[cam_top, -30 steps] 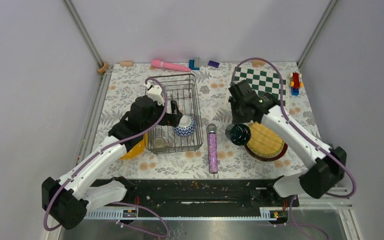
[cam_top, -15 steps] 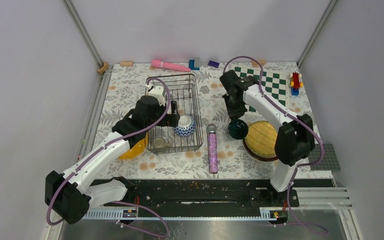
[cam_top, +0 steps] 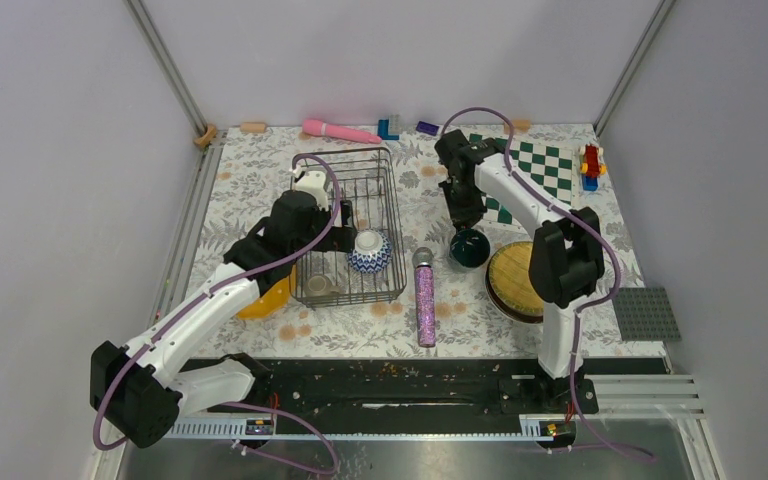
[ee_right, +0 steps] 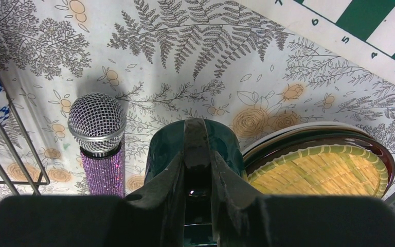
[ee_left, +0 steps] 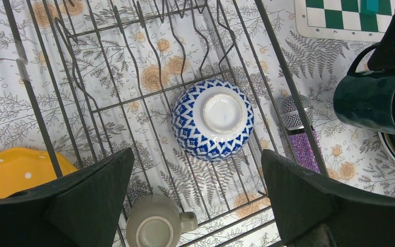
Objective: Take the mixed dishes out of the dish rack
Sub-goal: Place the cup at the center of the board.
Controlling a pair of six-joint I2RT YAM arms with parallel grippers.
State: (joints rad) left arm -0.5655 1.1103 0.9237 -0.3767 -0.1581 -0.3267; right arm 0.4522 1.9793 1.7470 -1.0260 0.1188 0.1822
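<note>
The dish rack (cam_top: 380, 165) is a black wire basket at the table's centre left. A blue-white patterned bowl (cam_top: 370, 252) and a small greyish cup (cam_top: 322, 285) sit upside down in its near end. My left gripper (cam_top: 345, 240) hangs open over them, with nothing between its fingers (ee_left: 97, 190). A yellow plate (cam_top: 268, 298) lies left of the rack. My right gripper (cam_top: 465, 222) is shut on the handle of the dark teal mug (cam_top: 470, 247), low beside a stack of plates (cam_top: 518, 282). The wrist view shows the mug (ee_right: 162, 146) and stack (ee_right: 324, 164).
A glittery purple microphone (cam_top: 425, 300) lies between the rack and the mug. The green-white chessboard (cam_top: 538, 165) is at the back right with a toy (cam_top: 590, 162) beside it. A pink object (cam_top: 340, 130) and blue bricks (cam_top: 388, 128) lie along the back. A grey baseplate (cam_top: 645, 312) is near right.
My right arm has lowered the mug, which is still to the left of the plate stack. The left gripper has shifted slightly over the rack.
</note>
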